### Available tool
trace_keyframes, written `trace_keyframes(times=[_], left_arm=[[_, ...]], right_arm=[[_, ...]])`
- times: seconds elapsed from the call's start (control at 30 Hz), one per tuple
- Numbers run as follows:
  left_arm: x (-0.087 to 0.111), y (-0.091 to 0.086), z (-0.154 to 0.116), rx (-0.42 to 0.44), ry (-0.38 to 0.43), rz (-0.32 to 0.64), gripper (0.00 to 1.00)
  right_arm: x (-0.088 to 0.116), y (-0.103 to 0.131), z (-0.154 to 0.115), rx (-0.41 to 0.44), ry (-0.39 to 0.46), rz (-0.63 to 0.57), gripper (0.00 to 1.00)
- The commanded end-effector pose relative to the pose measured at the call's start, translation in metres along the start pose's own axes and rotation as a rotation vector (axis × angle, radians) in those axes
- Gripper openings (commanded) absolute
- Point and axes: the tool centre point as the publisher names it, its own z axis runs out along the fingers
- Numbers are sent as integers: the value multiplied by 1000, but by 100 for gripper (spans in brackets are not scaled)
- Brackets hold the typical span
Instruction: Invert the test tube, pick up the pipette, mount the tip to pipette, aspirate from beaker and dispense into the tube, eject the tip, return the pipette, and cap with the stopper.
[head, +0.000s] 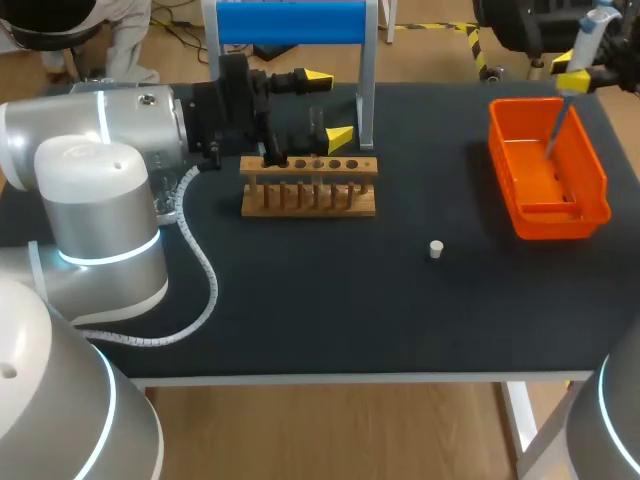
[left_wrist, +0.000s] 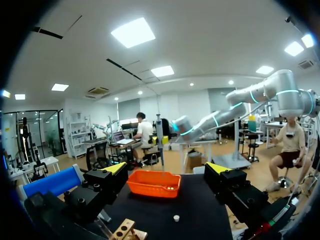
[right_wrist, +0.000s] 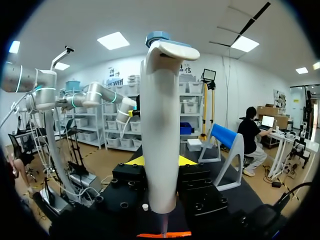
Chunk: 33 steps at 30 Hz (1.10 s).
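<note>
My right gripper (head: 572, 80) is shut on the white pipette (head: 582, 45) at the table's far right. The pipette's thin lower end hangs inside the orange bin (head: 600, 190). In the right wrist view the pipette (right_wrist: 160, 125) stands upright between the yellow tips of the right gripper (right_wrist: 161, 161). My left gripper (head: 325, 105) is open and empty just behind the wooden tube rack (head: 308, 198). Ahead of the left gripper (left_wrist: 166, 170) lie the orange bin (left_wrist: 150, 189) and the small white stopper (left_wrist: 176, 218). That stopper (head: 436, 249) rests on the mat. I cannot make out a test tube or a beaker.
A blue-topped pipette stand (head: 290, 22) rises at the back, behind the rack and my left gripper. The dark mat (head: 330, 300) covers the table to its front edge. My left arm's grey body (head: 90, 200) fills the left side.
</note>
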Motion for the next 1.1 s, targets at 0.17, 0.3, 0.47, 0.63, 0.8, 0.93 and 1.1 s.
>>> trace_keyframes(times=[0.17,0.3,0.47,0.63,0.8,0.93,1.1], left_arm=[[1,1,1,2,-6,1,100],[1,1,1,2,-6,1,100],[1,1,1,2,-6,1,100],[1,1,1,2,-6,1,100],[1,1,1,2,-6,1,100],[1,1,1,2,-6,1,100],[1,1,1,2,-6,1,100]], right_arm=[[-2,-19,-9,-12,53,8,0],[0,-28,-8,-17,66,9,0],[5,-39,-9,-39,79,14,0],[9,-45,-10,-40,77,18,0],[13,-48,-12,-36,70,22,0],[14,-49,-14,-24,64,26,0],[14,-51,-14,-13,57,30,0]])
